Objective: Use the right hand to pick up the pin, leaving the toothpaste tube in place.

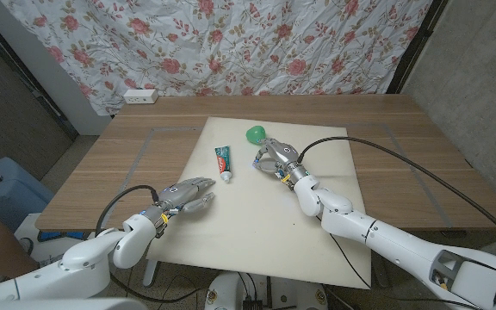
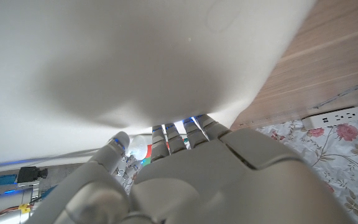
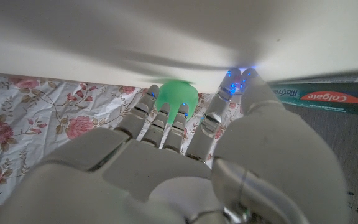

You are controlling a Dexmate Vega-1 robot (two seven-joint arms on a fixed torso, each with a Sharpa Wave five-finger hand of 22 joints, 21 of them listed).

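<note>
Pin (image 1: 255, 134), a green rounded thing, sits on the white mat (image 1: 317, 232) toward the mat's far edge, just beyond the fingertips of the right hand (image 1: 274, 160). In the right wrist view the pin (image 3: 176, 97) shows green between that hand's (image 3: 185, 162) fingers (image 3: 166, 124), which reach toward it slightly parted; whether any fingertip touches it I cannot tell, and nothing is plainly pinched. Toothpaste tube (image 1: 223, 162) lies flat on the mat just to the left of the right hand, its cap pointing toward the robot, apart from the pin; the right wrist view shows the tube (image 3: 319, 98) beside the thumb. Farther out, the left hand (image 1: 189, 195) rests on the mat near its left edge, fingers loosely extended and holding nothing. Under the mat is the wooden table (image 1: 110, 164), with a white power strip (image 1: 139, 96) at its far left corner and a floral curtain (image 1: 257, 43) behind.
</note>
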